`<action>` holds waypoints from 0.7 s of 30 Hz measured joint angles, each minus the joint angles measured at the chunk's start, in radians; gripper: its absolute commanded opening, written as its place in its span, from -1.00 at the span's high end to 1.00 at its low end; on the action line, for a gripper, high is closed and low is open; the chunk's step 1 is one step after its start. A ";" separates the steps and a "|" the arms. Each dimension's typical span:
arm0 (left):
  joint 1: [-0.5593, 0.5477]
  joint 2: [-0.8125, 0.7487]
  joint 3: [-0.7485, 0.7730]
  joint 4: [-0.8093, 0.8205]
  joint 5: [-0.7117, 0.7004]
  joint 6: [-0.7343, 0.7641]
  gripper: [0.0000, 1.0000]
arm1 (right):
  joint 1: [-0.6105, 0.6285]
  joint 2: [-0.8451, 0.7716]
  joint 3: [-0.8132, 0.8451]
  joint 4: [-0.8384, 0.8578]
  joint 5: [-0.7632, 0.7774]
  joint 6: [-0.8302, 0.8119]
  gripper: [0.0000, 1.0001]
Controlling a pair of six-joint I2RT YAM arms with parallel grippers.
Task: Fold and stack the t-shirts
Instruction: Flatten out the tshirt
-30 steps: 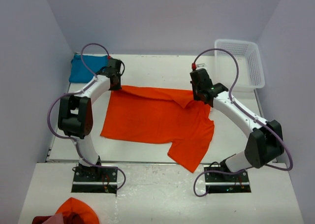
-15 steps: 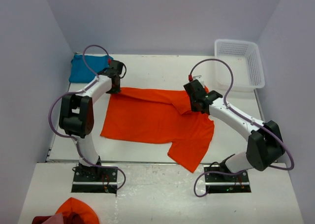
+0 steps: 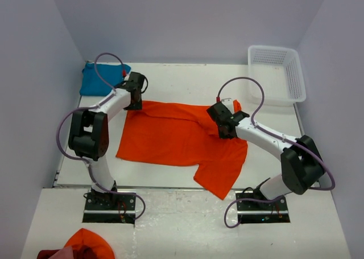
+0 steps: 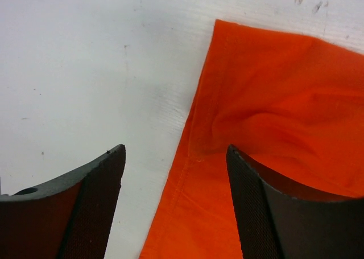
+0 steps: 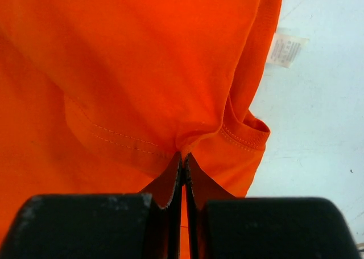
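The orange t-shirt [image 3: 176, 136] lies spread across the middle of the table [image 3: 182, 79], mostly flat, with one sleeve trailing toward the near edge right of centre. Its far right part is rucked into a ridge where my right gripper [image 5: 183, 156] has the fabric pinched, pads pressed together on a gathered fold of hem. A small white label [image 5: 287, 48] shows just beside that fold, over bare table.

At the shirt's far left corner my left gripper [image 4: 176, 156] stands spread wide, holding nothing. The shirt's edge runs on the tabletop between my two dark fingers [image 4: 91, 202].

The teal-blue t-shirt [image 3: 96, 79] sits folded flat in the far left corner of the table, apart from the orange one.

The tabletop is white and matte, with a few faint scuffs and specks. A white mesh basket [image 3: 278, 71] stands at the far right corner. Plain pale grey-lilac walls [image 3: 187, 20] close in the far side and both flanks. On the near ledge [image 3: 187, 225], left of my bases, lies a heap of orange and red cloth [image 3: 85, 245].
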 measured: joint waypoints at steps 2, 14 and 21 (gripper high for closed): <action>0.000 -0.024 0.000 0.001 -0.021 -0.013 -0.46 | 0.001 0.000 -0.006 -0.010 0.014 0.017 1.00; -0.015 -0.068 0.001 0.008 -0.005 -0.021 -0.47 | 0.001 0.000 -0.018 -0.070 0.046 0.111 0.23; -0.016 -0.069 0.040 0.017 0.048 -0.018 -0.48 | -0.010 -0.015 -0.009 -0.094 0.037 0.110 -0.83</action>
